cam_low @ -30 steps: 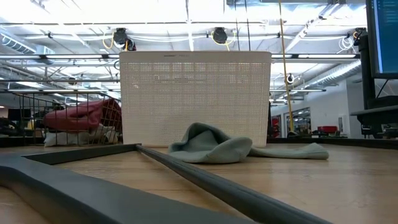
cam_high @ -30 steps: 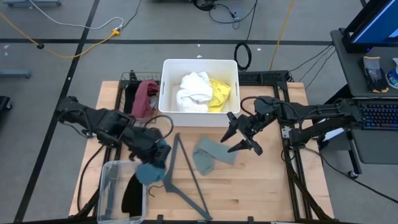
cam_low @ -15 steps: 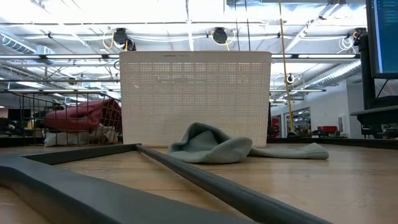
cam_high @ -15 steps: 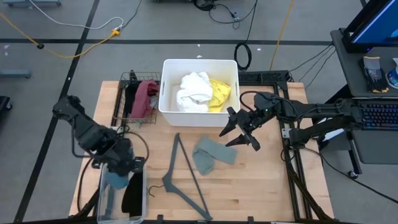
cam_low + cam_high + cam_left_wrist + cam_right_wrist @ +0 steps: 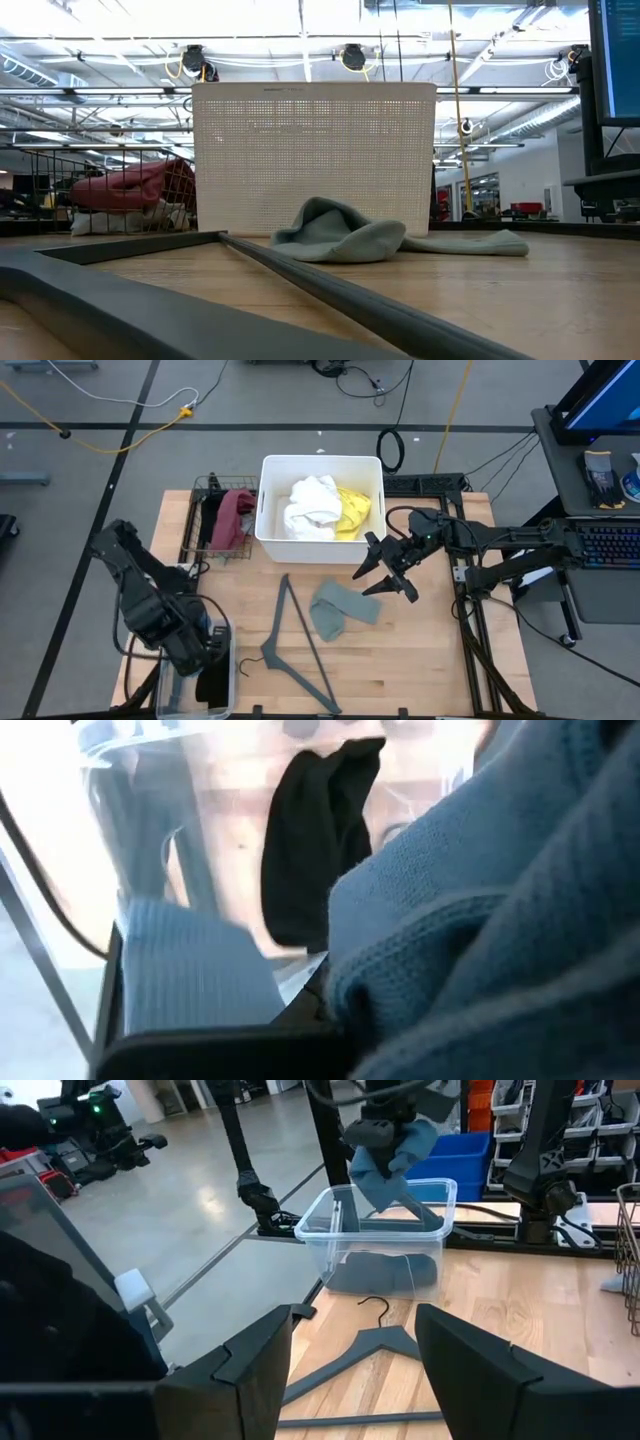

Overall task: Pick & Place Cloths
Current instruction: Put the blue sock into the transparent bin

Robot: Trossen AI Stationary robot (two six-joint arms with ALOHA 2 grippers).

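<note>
The left gripper [image 5: 392, 1142] hangs over the clear bin [image 5: 172, 660], clenched on the teal cloth [image 5: 395, 1152]. Released off-centre, the cloth may, I judge, drape the bin's rim instead of dropping beside the black cloth [image 5: 320, 840]. The right gripper [image 5: 385, 572] waits with jaws spread well above and to the side of the sage-green cloth [image 5: 338, 607].

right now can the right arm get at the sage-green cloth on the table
Probably yes. The right pincer hangs open well above the table, off to the side of the sage-green cloth, which lies rumpled on bare wood with nothing on it. The hanger lies off to its other side.
</note>
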